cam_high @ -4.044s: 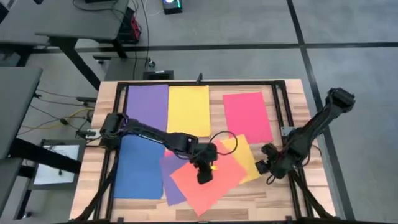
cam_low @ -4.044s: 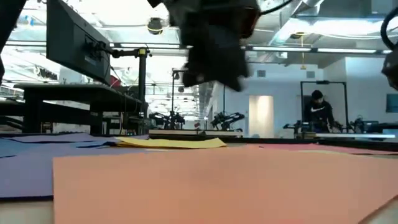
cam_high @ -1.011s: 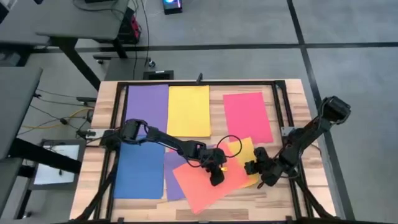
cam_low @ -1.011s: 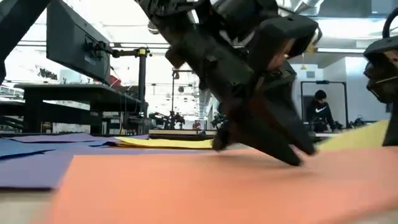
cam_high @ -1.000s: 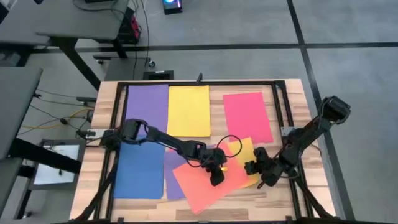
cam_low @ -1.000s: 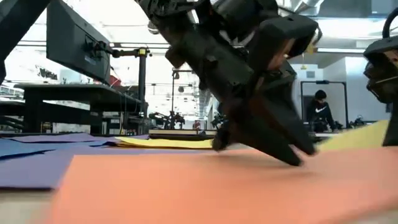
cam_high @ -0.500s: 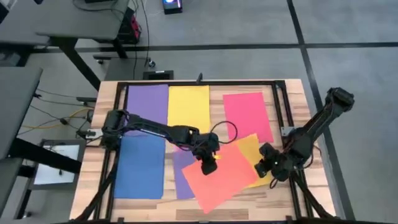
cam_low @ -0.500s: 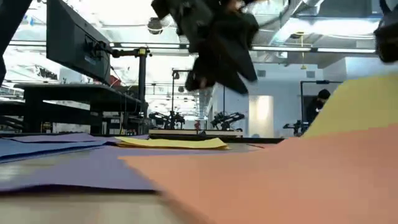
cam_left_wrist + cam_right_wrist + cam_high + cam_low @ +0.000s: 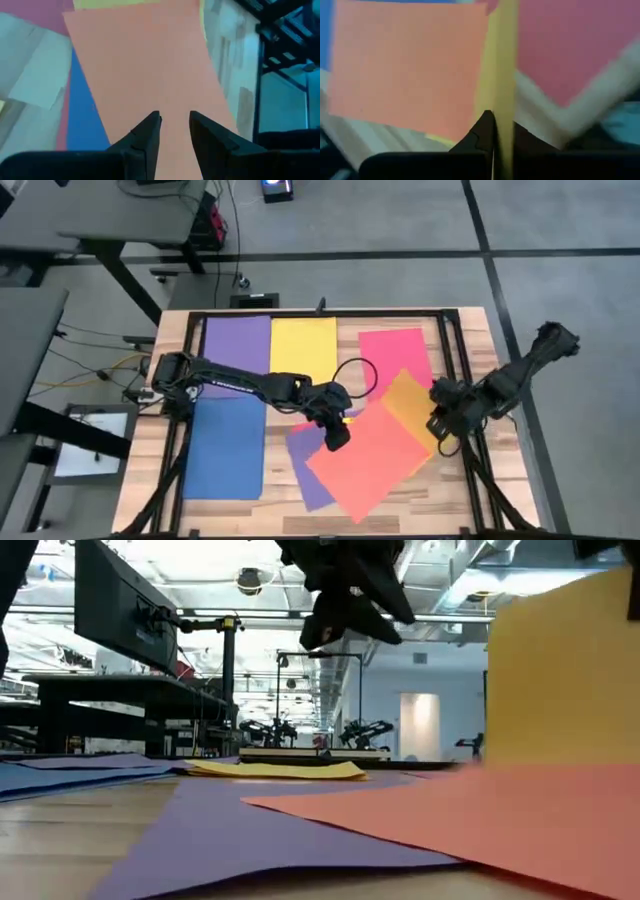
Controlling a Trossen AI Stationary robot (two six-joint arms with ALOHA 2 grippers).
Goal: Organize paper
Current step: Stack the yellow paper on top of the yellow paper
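A grey floor with neighbouring desks surrounds the wooden worktop (image 9: 470,340), which carries a black frame and the coloured paper. Along the far side lie a purple sheet (image 9: 238,343), a yellow sheet (image 9: 303,346) and a red-pink sheet (image 9: 396,358); a blue sheet (image 9: 225,448) lies flat at the near left. In the near middle an orange-coral sheet (image 9: 370,459) lies askew over a second purple sheet (image 9: 308,458).

The right end effector (image 9: 441,418) is clamped on the edge of a golden-yellow sheet (image 9: 410,408), which stands steeply tilted off the worktop, as the low view and the right wrist view both show. Part of it overlaps the red-pink sheet, and its lower part seems to rest against the orange-coral one.

The left end effector (image 9: 174,131) hovers just above the orange-coral sheet near its far corner, its fingers a narrow gap apart and holding nothing.

The likely trouble is a thin pinch on a floppy sheet: it could slip from the grip, buckle or crease. If its trailing edge drags, it may shift the orange-coral sheet or nudge the red-pink one out of line. Should the left end effector press down carelessly, it could wrinkle the orange-coral sheet or skew the purple one beneath.
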